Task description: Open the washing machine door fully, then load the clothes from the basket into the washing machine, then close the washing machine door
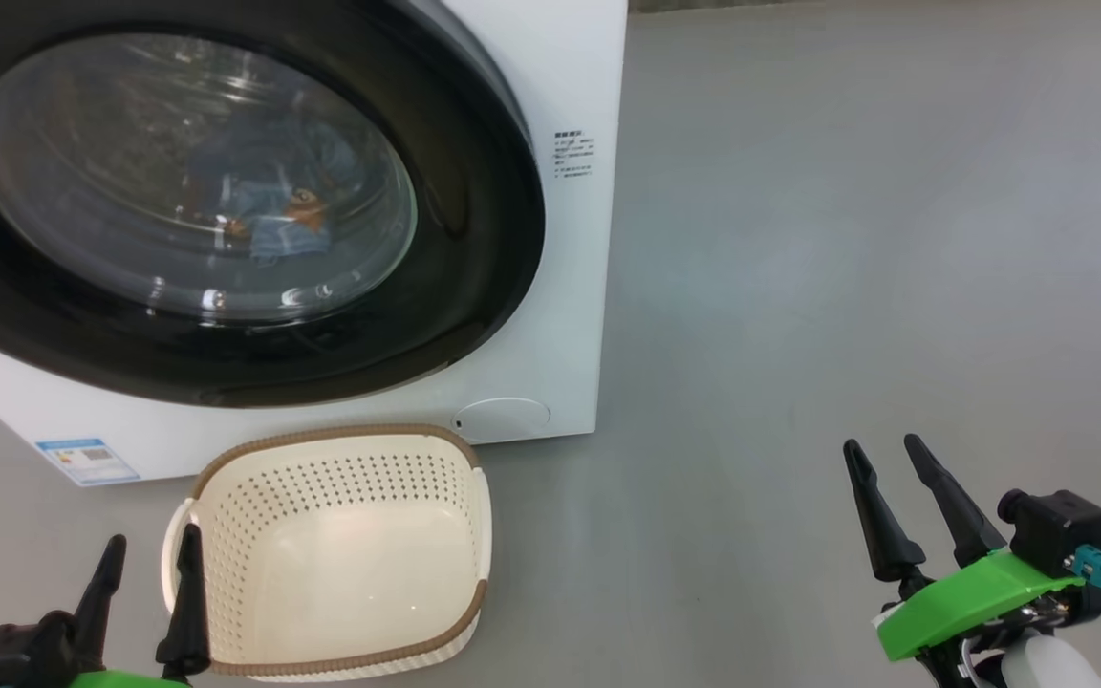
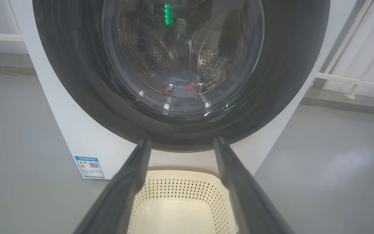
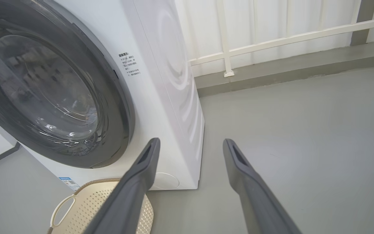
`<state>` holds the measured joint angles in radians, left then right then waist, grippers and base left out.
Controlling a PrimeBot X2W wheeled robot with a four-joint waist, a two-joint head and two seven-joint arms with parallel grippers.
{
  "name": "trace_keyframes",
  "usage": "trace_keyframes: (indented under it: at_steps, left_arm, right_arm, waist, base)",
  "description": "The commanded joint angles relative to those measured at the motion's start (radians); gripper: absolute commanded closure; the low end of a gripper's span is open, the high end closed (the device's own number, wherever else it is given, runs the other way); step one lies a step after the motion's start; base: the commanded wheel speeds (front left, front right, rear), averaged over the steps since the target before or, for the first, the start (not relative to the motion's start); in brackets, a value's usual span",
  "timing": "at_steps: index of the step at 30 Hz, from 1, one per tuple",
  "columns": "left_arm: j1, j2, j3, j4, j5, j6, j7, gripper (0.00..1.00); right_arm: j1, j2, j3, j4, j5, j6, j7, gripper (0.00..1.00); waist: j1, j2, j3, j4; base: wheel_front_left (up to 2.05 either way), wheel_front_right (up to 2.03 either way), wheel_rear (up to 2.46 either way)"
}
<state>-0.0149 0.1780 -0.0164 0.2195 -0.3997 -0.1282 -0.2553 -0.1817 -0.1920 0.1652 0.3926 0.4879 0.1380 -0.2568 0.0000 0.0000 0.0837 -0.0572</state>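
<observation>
While the door [image 1: 474, 239] faces outward, shut, basket [image 1: 340, 483] upright, mouth upward

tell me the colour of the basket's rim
Brown woven-look rim on a cream basket; head view shows it best.

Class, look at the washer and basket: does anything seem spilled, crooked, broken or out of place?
Nothing stands out. The door sits shut, the clothes lie inside behind it, and the basket stands upright and empty on the floor.

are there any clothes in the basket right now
No, the basket shows a bare cream bottom in the head view, and the clothes sit behind the washing machine door.
</observation>
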Motion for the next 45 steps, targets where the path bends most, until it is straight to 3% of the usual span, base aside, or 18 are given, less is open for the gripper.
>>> trace_keyframes:
  at_steps: [1,45]
  left_arm:
    - [-0.004,0.032,0.040,-0.015,0.009,-0.003,-0.006,0.00]
    - [0.013,0.027,0.070,-0.014,0.035,-0.003,-0.006,0.00]
  right_arm:
    - [0.016,-0.010,0.011,-0.028,-0.001,-0.007,-0.005,0.00]
    - [0.057,-0.001,-0.041,-0.052,-0.015,-0.007,-0.005,0.00]
  waist:
    - [0.0000,0.0000,-0.011,-0.011]
    - [0.0000,0.0000,-0.004,-0.022]
  base:
    - [0.00,0.00,0.00]
    - [0.00,0.00,0.00]
